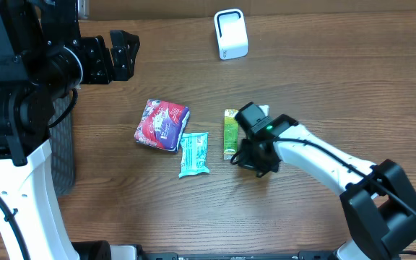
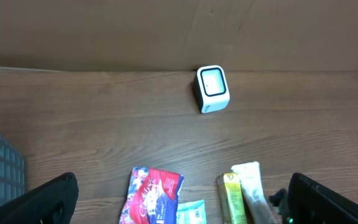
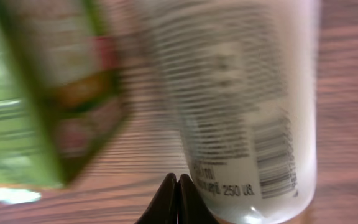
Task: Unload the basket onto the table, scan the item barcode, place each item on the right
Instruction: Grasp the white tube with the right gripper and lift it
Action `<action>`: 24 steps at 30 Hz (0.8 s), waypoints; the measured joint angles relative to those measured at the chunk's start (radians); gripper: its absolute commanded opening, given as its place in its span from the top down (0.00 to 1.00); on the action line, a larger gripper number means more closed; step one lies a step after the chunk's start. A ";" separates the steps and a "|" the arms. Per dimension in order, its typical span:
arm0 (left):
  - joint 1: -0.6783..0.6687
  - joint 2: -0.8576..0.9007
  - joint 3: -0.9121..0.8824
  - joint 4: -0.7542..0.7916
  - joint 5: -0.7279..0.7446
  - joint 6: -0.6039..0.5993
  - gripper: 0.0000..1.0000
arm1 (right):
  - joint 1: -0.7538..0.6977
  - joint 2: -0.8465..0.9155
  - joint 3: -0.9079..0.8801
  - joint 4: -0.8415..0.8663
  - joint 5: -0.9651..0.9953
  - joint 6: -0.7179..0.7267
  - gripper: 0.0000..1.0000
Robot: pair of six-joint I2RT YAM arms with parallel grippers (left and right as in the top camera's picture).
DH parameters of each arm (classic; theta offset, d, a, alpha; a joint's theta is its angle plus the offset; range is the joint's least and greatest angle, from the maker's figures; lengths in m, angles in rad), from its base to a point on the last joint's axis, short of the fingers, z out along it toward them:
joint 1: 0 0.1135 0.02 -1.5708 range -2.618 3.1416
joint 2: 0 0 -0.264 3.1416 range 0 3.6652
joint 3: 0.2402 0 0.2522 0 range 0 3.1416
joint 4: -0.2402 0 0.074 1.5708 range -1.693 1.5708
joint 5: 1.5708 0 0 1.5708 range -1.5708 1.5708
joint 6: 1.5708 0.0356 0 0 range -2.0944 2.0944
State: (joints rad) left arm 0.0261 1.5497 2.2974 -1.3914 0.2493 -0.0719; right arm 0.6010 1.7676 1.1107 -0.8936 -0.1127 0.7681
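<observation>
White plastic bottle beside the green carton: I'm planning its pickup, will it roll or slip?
The white plastic bottle looks rounded and lies on its side, so pushing probably rolls it. Its smooth label may slip when gripped.

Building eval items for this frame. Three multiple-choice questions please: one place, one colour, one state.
1. Where does the scanner stand? A) at the far side, apart from the goods B) lying on the box C) at the near edge
2. Colour of the box beside the white tube? A) red B) green C) blue
3. The right gripper is: A) wide open B) shut C) out of view
Answers: 1 A, it stands alone up top in the overhead view; 2 B, a green carton; 3 B, the fingertips meet in the wrist view.
</observation>
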 measured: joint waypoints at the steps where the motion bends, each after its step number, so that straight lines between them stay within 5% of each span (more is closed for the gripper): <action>1: 0.000 0.000 0.000 0.000 0.000 0.000 0.01 | -0.021 0.000 0.000 -0.021 0.010 0.002 0.96; 5: 0.000 0.000 0.000 0.000 0.000 0.000 0.00 | -0.120 0.000 0.000 -0.022 0.054 -0.022 0.96; 11: 0.000 0.000 0.000 0.000 0.000 0.000 0.00 | -0.232 0.000 -0.002 0.187 0.099 -0.141 0.83; 18: 0.000 0.000 0.000 0.000 0.000 0.000 0.00 | -0.323 0.000 -0.003 0.350 0.152 -0.219 0.82; 23: 0.000 0.000 0.000 0.000 0.000 0.000 0.00 | -0.370 0.000 -0.003 0.408 0.154 -0.263 0.71; 24: 0.000 0.000 0.000 0.000 0.000 0.000 0.00 | -0.373 0.000 -0.003 0.415 0.152 -0.269 0.62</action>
State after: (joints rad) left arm 0.0261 1.5497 2.2974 -1.3914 0.2493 -0.0719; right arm 0.2279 1.7676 1.1076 -0.4782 0.0395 0.4988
